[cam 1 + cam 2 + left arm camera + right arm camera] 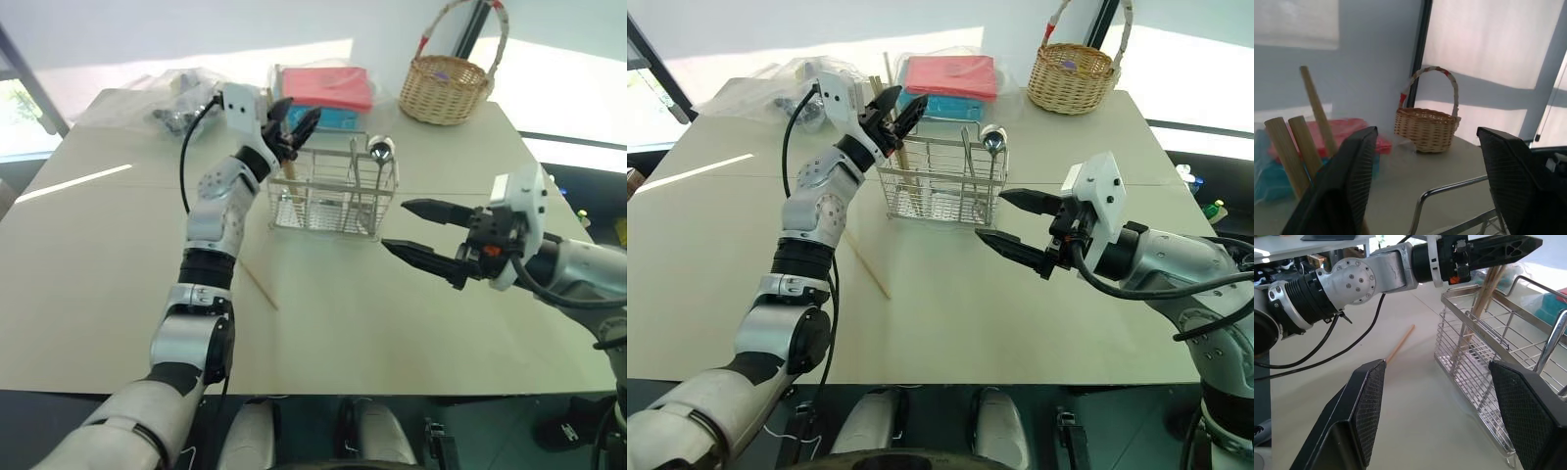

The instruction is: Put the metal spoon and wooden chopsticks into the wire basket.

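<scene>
left gripper (294, 125): apart, above basket (333, 191) | sticks (1300, 142) in basket | right gripper (419, 231): apart, right middle

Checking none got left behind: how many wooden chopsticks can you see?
4: three stand in the wire basket at its left end, below the left gripper; one lies on the table. Others may be hidden.

Left gripper (291, 127) hides wooden chopsticks (1295, 147) partly; count unclear.

wicker basket (446, 88), red box (328, 86), plastic bag (181, 98)
</scene>
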Motion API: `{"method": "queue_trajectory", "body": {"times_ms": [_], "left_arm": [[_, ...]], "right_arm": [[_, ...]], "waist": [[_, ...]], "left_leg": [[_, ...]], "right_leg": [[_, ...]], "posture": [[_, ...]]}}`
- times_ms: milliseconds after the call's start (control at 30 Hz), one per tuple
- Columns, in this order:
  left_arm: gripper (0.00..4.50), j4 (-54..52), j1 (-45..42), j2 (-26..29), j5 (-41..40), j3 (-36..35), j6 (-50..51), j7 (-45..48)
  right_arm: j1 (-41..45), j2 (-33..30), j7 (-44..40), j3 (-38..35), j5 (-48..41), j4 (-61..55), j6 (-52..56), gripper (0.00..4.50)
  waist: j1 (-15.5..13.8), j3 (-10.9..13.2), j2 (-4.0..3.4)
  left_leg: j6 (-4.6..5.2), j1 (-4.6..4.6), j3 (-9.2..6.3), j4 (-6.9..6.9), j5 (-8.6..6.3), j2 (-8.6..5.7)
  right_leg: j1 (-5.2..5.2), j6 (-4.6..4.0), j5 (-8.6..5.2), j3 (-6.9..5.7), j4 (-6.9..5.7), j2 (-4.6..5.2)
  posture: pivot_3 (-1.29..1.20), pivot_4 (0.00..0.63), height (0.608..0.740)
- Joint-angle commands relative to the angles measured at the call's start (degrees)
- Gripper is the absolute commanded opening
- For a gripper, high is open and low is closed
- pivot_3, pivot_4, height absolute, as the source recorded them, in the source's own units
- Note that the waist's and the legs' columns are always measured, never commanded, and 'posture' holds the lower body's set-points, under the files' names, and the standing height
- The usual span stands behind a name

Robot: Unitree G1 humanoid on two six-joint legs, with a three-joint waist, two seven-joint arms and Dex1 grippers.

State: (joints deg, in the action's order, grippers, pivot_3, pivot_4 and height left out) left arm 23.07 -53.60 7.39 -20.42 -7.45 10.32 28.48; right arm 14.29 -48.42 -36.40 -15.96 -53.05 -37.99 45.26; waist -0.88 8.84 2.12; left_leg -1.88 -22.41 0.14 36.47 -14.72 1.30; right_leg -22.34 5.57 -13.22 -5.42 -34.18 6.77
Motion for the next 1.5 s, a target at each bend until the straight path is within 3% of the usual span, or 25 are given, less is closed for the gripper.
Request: {"method": "queue_trajectory", "body": {"times_ms": [33,333,500,600,667,767,867,1200,1433,1500], "left_arm": [[4.24,-10.0,-0.5,2.1,-4.0,-1.7,6.3,-1.0],[4.24,-22.5,-10.4,8.9,-15.7,-12.6,24.5,-15.5],[4.24,-19.2,-15.0,7.6,-9.7,-20.4,32.0,-43.8],[4.24,-17.9,-15.0,5.3,-6.1,-27.2,46.6,-62.3],[4.24,-17.8,-14.6,2.9,-5.1,-31.5,55.8,-68.9],[4.24,-17.6,-12.8,0.4,-2.9,-32.1,65.0,-70.7],[4.24,-15.3,-11.0,-1.4,-0.7,-31.7,67.8,-70.1],[4.24,-4.5,-7.8,-3.7,4.9,-27.5,67.7,-64.9],[4.24,8.3,-7.3,-2.1,7.6,-27.1,60.1,-62.8],[3.72,10.2,-7.2,-2.1,7.6,-27.9,58.6,-63.6]], "right_arm": [[1.5,-0.6,-0.5,-0.1,0.4,0.1,-1.1,3.49],[4.0,0.7,-2.0,3.3,1.6,2.7,-1.9,3.49],[6.6,1.9,-2.7,5.3,2.4,4.7,-2.4,3.49],[7.2,2.5,-3.2,6.3,3.3,5.2,-2.9,3.49],[7.2,2.7,-3.5,6.6,3.5,5.3,-3.0,3.49],[7.1,2.8,-4.0,6.9,3.9,5.4,-3.2,3.49],[7.1,3.0,-4.1,7.1,4.0,5.4,-3.4,3.49],[5.0,4.1,-2.2,6.2,3.7,2.6,-2.6,3.49],[3.3,4.3,-0.3,5.2,3.2,0.7,-2.3,3.49],[3.0,4.3,0.4,4.6,3.0,0.6,-2.1,3.49]], "waist": [[0.0,0.0,0.00],[0.0,0.0,-0.03],[0.0,0.0,-0.04],[0.1,0.0,-0.03],[0.1,0.0,0.01],[-0.2,0.1,0.15],[-0.4,0.1,0.16],[-0.1,0.1,0.13],[0.0,-0.1,-0.21],[0.0,-0.3,-0.37]], "left_leg": [[0.00,0.00,0.00,0.00,0.00,0.00],[0.00,0.01,-0.08,0.03,0.00,0.04],[0.00,0.06,-0.14,0.05,0.00,-0.01],[0.00,0.12,-0.15,0.04,0.00,-0.01],[0.00,0.09,-0.15,0.04,0.00,-0.01],[-0.02,0.00,-0.19,0.04,0.01,-0.03],[-0.04,-0.04,-0.20,0.04,0.02,-0.12],[-0.12,0.00,-0.20,0.01,0.05,-0.13],[-0.11,0.07,-0.16,-0.01,0.04,-0.14],[-0.11,0.11,-0.17,-0.02,0.04,-0.13]], "right_leg": [[0.00,0.00,0.00,0.00,0.00,0.00],[0.02,0.00,0.00,0.00,-0.02,-0.05],[0.11,0.02,-0.01,0.00,-0.02,-0.04],[0.12,0.03,-0.01,0.00,-0.06,-0.04],[0.10,0.03,-0.01,0.00,-0.08,-0.05],[0.05,0.03,-0.01,-0.03,-0.08,-0.05],[0.06,0.04,0.00,-0.03,-0.07,-0.02],[0.03,0.03,-0.01,-0.03,-0.05,-0.01],[0.06,0.03,-0.01,-0.03,-0.04,0.02],[0.07,0.03,-0.01,-0.03,-0.06,0.02]], "posture": [[0.00,0.150,0.703],[0.00,0.150,0.703],[0.00,0.150,0.703],[0.00,0.150,0.703],[0.00,0.150,0.703],[0.00,0.150,0.703],[0.00,0.150,0.703],[0.00,0.150,0.703],[0.00,0.150,0.703],[0.00,0.150,0.703]]}}
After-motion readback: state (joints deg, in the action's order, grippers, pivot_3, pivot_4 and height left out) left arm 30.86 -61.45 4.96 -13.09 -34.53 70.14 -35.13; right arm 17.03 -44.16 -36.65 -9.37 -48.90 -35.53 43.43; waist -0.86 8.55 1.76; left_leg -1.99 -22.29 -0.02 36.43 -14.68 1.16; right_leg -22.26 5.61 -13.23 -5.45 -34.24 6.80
